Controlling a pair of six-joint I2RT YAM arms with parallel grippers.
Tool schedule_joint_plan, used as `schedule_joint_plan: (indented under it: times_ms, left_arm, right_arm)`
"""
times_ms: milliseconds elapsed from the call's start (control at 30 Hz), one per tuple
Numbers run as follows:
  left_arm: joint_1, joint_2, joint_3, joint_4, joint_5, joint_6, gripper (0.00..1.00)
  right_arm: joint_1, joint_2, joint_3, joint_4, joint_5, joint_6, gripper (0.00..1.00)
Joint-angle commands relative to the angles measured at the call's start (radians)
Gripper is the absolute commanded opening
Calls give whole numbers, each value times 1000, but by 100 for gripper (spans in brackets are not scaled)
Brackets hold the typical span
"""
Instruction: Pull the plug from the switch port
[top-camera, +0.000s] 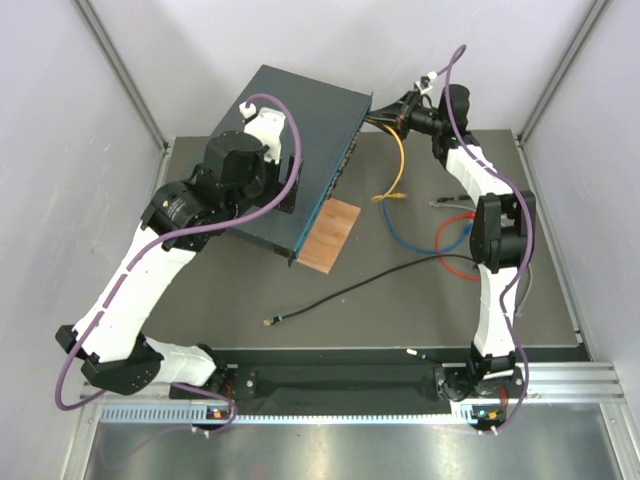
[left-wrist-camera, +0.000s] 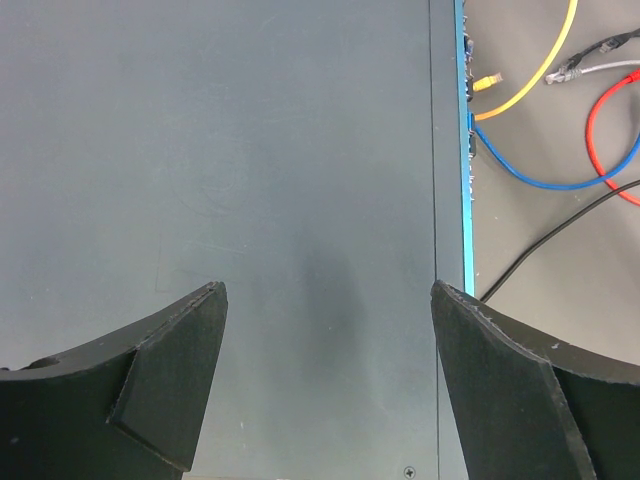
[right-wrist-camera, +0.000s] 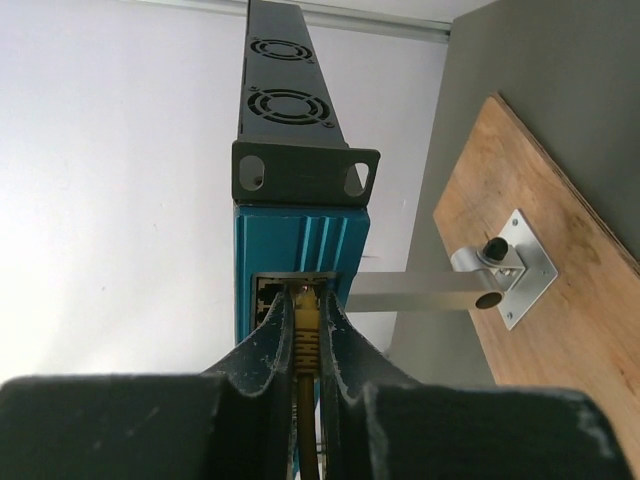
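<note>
The right gripper (right-wrist-camera: 306, 325) is clenching the yellow plug (right-wrist-camera: 305, 300) in a port (right-wrist-camera: 266, 291) at the far end of the switch (top-camera: 305, 110), lying at the far left, while the released left gripper (left-wrist-camera: 328, 320) is hanging over its lid, probably for steadying it.

The big flat dark blue-grey metal box (top-camera: 305, 115) lies turned at a slant. A small yellow plug (right-wrist-camera: 306, 310) sits in its blue front.
</note>
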Motion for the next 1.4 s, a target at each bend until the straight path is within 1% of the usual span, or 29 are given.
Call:
schedule_joint_plan:
  times_ms: [0, 33, 67, 133, 200, 233, 267, 300, 333, 367, 400, 467, 567, 600, 633, 667, 733, 767, 800, 833, 1033, 1067, 1100, 1133, 1167, 1200, 1267, 1300, 1367]
  left_arm:
    - [4, -26, 4, 10, -23, 12, 88]
    - [4, -28, 4, 10, -21, 12, 88]
    - [4, -25, 5, 9, -20, 12, 88]
    - [4, -25, 5, 10, -20, 14, 88]
    - [4, -22, 7, 12, -18, 17, 88]
    - [4, -22, 5, 13, -18, 19, 88]
    - [4, -22, 7, 13, -17, 19, 88]
    - [4, -20, 7, 16, -15, 19, 88]
    - [4, -20, 8, 16, -14, 20, 88]
    - [4, -17, 11, 15, -12, 22, 88]
    - [4, -17, 14, 15, -10, 22, 88]
    - [4, -15, 14, 13, -13, 22, 88]
    - [4, -18, 13, 15, -12, 20, 88]
    - [4, -20, 10, 19, -12, 20, 88]
    - [4, -18, 10, 21, -6, 20, 88]
    - [4, -15, 11, 21, -3, 20, 88]
    - [4, -14, 14, 21, -1, 19, 88]
    - [4, -14, 14, 19, -1, 17, 88]
    - [4, -14, 14, 19, -3, 17, 88]
    - [4, -18, 11, 18, -3, 17, 88]
    - [3, -26, -1, 24, -7, 12, 88]
    - [4, -28, 1, 24, -7, 14, 88]
    - [4, -29, 1, 24, -9, 14, 88]
    - [4, -29, 1, 23, -10, 14, 88]
    - [4, -32, 1, 23, -12, 14, 88]
    - [4, -32, -1, 23, -13, 13, 88]
    - [4, -38, -5, 26, -20, 12, 88]
    - [4, -41, -5, 29, -20, 11, 88]
    - [4, -43, -7, 35, -18, 11, 88]
  right_arm:
    - [34, -18, 56, 12, 5, -55, 0]
    - [31, -23, 76, -112, 11, -103, 0]
    - [29, -38, 95, -160, 19, -199, 0]
    - [22, -61, 81, -147, 19, -215, 0]
    - [5, -92, -30, 148, -7, -49, 0]
    - [-10, -93, -70, 278, -10, 137, 0]
    - [-14, -83, -102, 457, -12, 206, 0]
    - [-18, -81, -104, 464, -19, 237, 0]
    - [-24, -89, -100, 411, -25, 158, 0]
    - [-27, -116, -54, 112, -28, 50, 0]
    - [-27, -125, -4, -76, -1, -239, 0]
    - [-26, -125, 145, -482, 51, -443, 0]
    - [-34, -151, 112, -547, 82, -533, 0]
    - [-35, -158, 88, -503, 58, -515, 0]
    - [-38, -177, -22, -421, 27, -457, 0]
    - [-40, -193, -96, -119, -23, -269, 0]
    - [-44, -214, -236, 86, -41, -116, 0]
    - [-44, -219, -244, 102, -42, -97, 0]
    - [-46, -222, -236, 12, -36, -160, 0]
    - [-46, -230, -221, -19, -32, -194, 0]
    - [-47, -231, -233, 2, -35, -191, 0]
    - [-50, -239, -226, -62, -29, -214, 0]
    - [-58, -247, -204, -141, 5, -326, 0]
    - [-64, -259, -131, -268, 39, -408, 0]
    - [-70, -257, -88, -535, 83, -494, 0]
    - [-90, -256, -43, -676, 197, -653, 0]
    - [-110, -245, 41, -856, 310, -773, 0]
    - [-135, -247, 44, -971, 399, -850, 0]
    - [-177, -270, -3, -1033, 465, -895, 0]
